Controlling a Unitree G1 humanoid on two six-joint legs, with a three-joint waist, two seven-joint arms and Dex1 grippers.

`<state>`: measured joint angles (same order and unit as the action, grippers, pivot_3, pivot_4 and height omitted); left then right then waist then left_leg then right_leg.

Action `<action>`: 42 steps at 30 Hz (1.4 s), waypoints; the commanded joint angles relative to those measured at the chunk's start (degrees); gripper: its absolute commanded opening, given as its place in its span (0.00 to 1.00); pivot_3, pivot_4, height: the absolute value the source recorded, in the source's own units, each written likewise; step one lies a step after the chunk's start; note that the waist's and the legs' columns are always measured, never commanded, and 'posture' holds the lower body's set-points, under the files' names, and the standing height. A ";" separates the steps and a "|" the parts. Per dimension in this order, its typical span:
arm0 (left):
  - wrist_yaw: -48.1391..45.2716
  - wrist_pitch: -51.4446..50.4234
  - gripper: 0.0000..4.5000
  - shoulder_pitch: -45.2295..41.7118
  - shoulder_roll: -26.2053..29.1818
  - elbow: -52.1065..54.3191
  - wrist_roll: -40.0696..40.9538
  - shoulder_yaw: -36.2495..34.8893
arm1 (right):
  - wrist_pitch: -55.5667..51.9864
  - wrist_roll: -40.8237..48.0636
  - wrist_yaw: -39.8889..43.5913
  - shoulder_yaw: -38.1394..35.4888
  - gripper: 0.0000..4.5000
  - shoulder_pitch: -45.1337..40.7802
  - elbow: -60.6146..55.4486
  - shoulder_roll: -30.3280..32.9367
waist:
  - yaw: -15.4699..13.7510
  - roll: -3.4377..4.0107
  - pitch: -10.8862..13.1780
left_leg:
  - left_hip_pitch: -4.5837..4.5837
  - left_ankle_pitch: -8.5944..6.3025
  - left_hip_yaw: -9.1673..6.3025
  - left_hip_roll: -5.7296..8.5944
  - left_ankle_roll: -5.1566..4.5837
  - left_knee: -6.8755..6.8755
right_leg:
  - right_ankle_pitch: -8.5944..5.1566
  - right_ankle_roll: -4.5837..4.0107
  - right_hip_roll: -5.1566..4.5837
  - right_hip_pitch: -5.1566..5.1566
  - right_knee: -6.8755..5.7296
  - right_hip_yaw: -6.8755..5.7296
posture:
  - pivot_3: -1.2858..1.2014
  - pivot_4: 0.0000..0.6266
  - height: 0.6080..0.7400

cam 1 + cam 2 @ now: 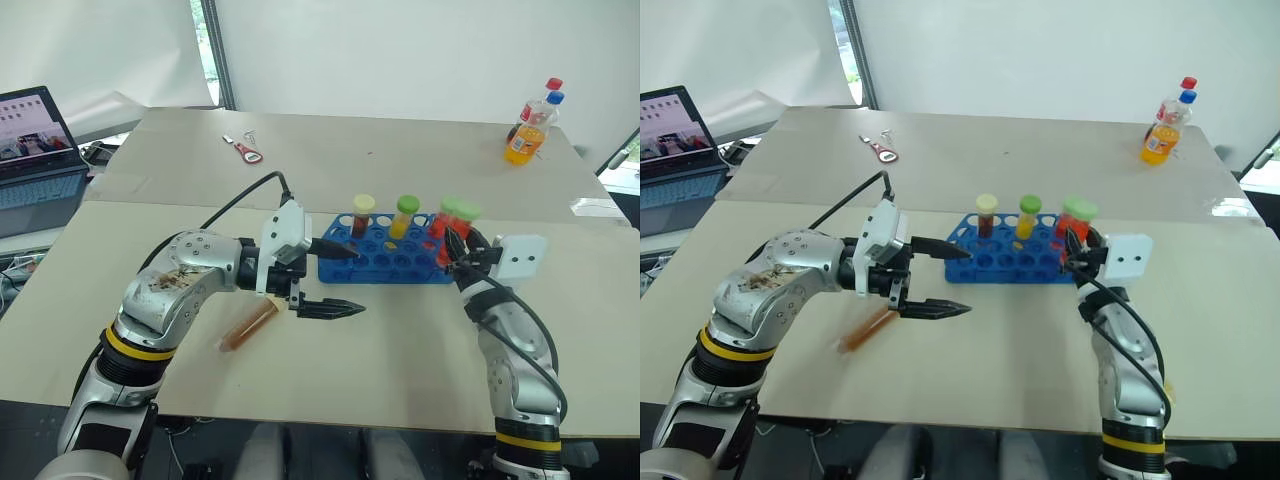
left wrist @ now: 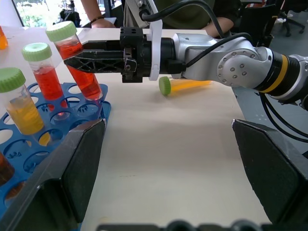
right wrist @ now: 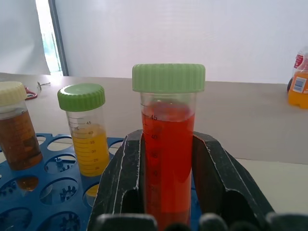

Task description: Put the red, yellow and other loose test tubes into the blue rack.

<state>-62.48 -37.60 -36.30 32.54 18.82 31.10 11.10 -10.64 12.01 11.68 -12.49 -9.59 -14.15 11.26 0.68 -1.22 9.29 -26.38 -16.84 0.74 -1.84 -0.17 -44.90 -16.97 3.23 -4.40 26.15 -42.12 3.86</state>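
The blue rack [image 1: 385, 262] stands mid-table with a brown tube [image 1: 362, 216], a yellow tube [image 1: 404, 217] and a red tube [image 2: 44, 76] upright in it. My right gripper [image 1: 458, 245] is shut on another red, green-capped tube [image 3: 167, 144], held tilted over the rack's right end. My left gripper [image 1: 358, 280] is open and empty at the rack's left end, one finger by the rack's edge and the other over the table. An orange-brown tube [image 1: 248, 325] lies beside my left forearm. A green-capped orange-yellow tube [image 2: 185, 85] lies on the table beyond my right arm.
An orange soda bottle [image 1: 527, 135] stands at the far right with a second bottle behind it. A small red-handled tool [image 1: 247, 151] lies at the far left of the table. A laptop [image 1: 35, 150] sits off to the left. A person [image 2: 98, 19] sits past the table.
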 commanded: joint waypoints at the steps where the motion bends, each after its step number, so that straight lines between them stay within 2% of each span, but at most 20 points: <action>1: 0.44 0.29 1.00 -1.52 -0.48 0.59 0.12 0.00 | 0.50 -0.10 -0.09 0.27 0.21 1.08 -1.38 0.44 | 0.09 0.00 0.00 | 0.00 0.00 0.00 0.00 0.00 0.00 | 0.00 0.00 0.01 0.00 0.00 0.00 | 0.52 0.24 0.48; 2: 0.53 0.51 1.00 -1.53 -0.68 0.54 0.09 0.03 | 1.13 0.16 -0.13 0.08 0.21 1.37 -1.67 0.26 | 0.11 0.00 0.00 | 0.00 0.00 0.00 -0.01 0.00 0.00 | 0.00 0.00 0.01 0.00 0.00 0.00 | 0.52 0.24 0.48; 4: 0.70 0.72 1.00 -1.48 -1.20 0.52 0.39 -0.06 | 1.14 1.13 0.06 -0.47 0.44 1.98 -2.46 0.30 | 0.07 0.00 0.00 | 0.00 0.00 -0.01 -0.01 0.00 0.00 | 0.00 0.00 0.02 0.00 0.00 0.00 | 0.52 0.24 0.48; 11: 1.38 0.83 1.00 -1.05 -2.35 0.70 0.15 0.43 | -6.12 2.75 1.74 -1.71 0.97 6.03 -10.15 5.42 | 0.12 0.01 0.00 | 0.00 0.00 0.00 -0.01 0.00 0.00 | 0.00 0.00 0.01 0.01 0.00 0.00 | 0.52 0.24 0.48; 12: 1.57 1.06 1.00 -0.99 -2.58 0.68 -0.11 0.69 | -8.77 4.17 2.75 -2.74 0.99 7.92 -13.38 7.20 | -0.07 0.02 -0.01 | 0.00 0.00 -0.01 -0.01 0.00 0.00 | 0.00 0.00 0.01 0.01 0.00 0.00 | 0.52 0.24 0.48; 16: 1.35 2.11 1.00 -0.89 -2.93 -0.10 -0.90 1.10 | -21.21 12.64 8.14 -11.45 0.99 15.24 -25.90 17.90 | -0.25 0.04 0.01 | -0.04 -0.01 -0.03 0.04 -0.01 0.01 | -0.01 0.01 -0.04 0.00 0.04 -0.01 | 0.52 0.24 0.48; 18: 0.43 3.33 1.00 -0.69 -2.58 -0.40 -1.82 1.84 | -30.73 16.16 11.33 -16.22 0.99 17.88 -29.31 26.07 | -0.03 0.04 0.01 | -0.03 -0.01 -0.02 0.03 -0.01 -0.02 | -0.01 0.01 -0.02 -0.05 0.07 0.00 | 0.52 0.24 0.48; 21: -1.73 5.66 1.00 -0.28 -2.06 -0.35 -3.06 3.21 | -46.35 20.73 16.60 -21.42 0.99 20.42 -30.40 39.37 | 0.23 0.02 0.01 | 0.08 0.00 -0.03 -0.02 -0.02 -0.02 | -0.02 0.00 0.06 -0.14 0.06 0.03 | 0.52 0.24 0.48; 24: -3.64 8.14 1.00 0.28 -1.42 -0.06 -4.34 4.69 | -59.20 23.48 20.13 -21.81 0.99 21.18 -27.52 49.41 | 0.21 -0.01 0.02 | 0.18 0.02 -0.06 -0.03 -0.07 0.02 | -0.05 -0.06 0.11 -0.25 0.08 0.03 | 0.52 0.24 0.48; 29: -5.93 9.68 1.00 0.88 -1.13 1.02 -4.04 5.87 | -66.21 24.96 22.61 -16.30 0.99 17.13 -20.53 54.97 | 0.03 -0.02 0.03 | 0.13 0.03 -0.07 0.02 -0.07 0.06 | -0.06 -0.05 0.06 -0.29 0.20 0.04 | 0.52 0.24 0.48; 36: -9.96 11.00 1.00 0.98 -0.15 2.04 -3.58 6.82 | -66.69 23.77 25.21 -6.23 0.99 12.07 -12.44 58.13 | -0.10 -0.02 0.03 | 0.12 0.03 -0.08 0.03 -0.07 0.06 | -0.07 -0.03 0.05 -0.34 0.29 0.04 | 0.52 0.24 0.48; 40: -10.05 12.06 1.00 1.10 -0.09 2.17 -4.77 7.44 | -66.96 24.43 27.46 -2.42 0.99 10.94 -11.46 59.12 | -0.14 -0.02 0.03 | 0.12 0.03 -0.08 0.02 -0.07 0.06 | -0.07 -0.03 0.06 -0.34 0.29 0.04 | 0.52 0.24 0.48; 41: -9.75 12.11 1.00 1.06 -0.17 2.06 -4.85 7.39 | -66.98 24.44 27.80 -1.75 0.87 10.81 -11.49 59.21 | -0.11 -0.02 0.03 | 0.12 0.03 -0.09 0.02 -0.07 0.06 | -0.07 -0.03 0.06 -0.34 0.29 0.04 | 0.52 0.24 0.48; 42: -9.53 12.12 1.00 1.13 -0.19 2.11 -4.87 7.38 | -67.34 24.55 27.91 -1.48 0.82 10.61 -11.54 58.98 | -0.11 -0.02 0.03 | 0.12 0.03 -0.09 0.02 -0.07 0.06 | -0.07 -0.02 0.06 -0.34 0.29 0.04 | 0.52 0.24 0.48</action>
<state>-72.40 -26.36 -35.03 32.37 19.39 26.57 18.95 -77.51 36.30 38.98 -13.53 1.99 -25.30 69.20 0.57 -1.24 9.32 -26.26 -16.81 0.65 -1.82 -0.25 -44.84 -17.04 3.21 -4.34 25.81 -41.83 3.89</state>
